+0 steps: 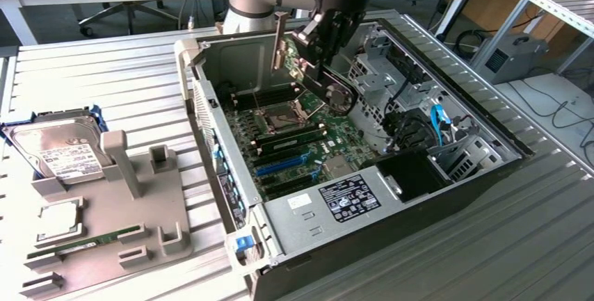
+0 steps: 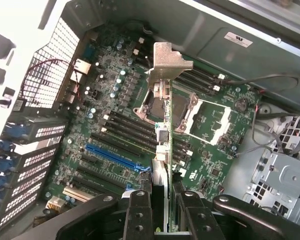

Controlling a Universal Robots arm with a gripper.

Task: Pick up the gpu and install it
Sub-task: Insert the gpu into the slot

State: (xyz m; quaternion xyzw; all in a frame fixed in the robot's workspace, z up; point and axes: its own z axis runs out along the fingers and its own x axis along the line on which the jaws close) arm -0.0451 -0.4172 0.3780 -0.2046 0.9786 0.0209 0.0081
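Note:
The gpu (image 1: 327,89) hangs on edge above the open computer case (image 1: 307,210), its silver end bracket (image 1: 278,40) pointing up and toward the exterior view's left. My gripper (image 1: 318,54) is shut on the card's upper edge. In the wrist view the gpu (image 2: 163,135) is seen edge-on, running from between my fingers (image 2: 140,215) out to the bracket (image 2: 168,60). It hovers over the motherboard (image 2: 115,125), above the CPU socket (image 2: 165,107), clear of the board. The long blue slot (image 2: 112,156) lies off to one side of the card.
A grey parts holder (image 1: 111,210) at the exterior view's left carries a hard drive (image 1: 58,151), a CPU (image 1: 58,221) and a RAM stick (image 1: 88,240). Inside the case, cables (image 1: 436,124) and drive cages (image 1: 390,71) crowd the far side.

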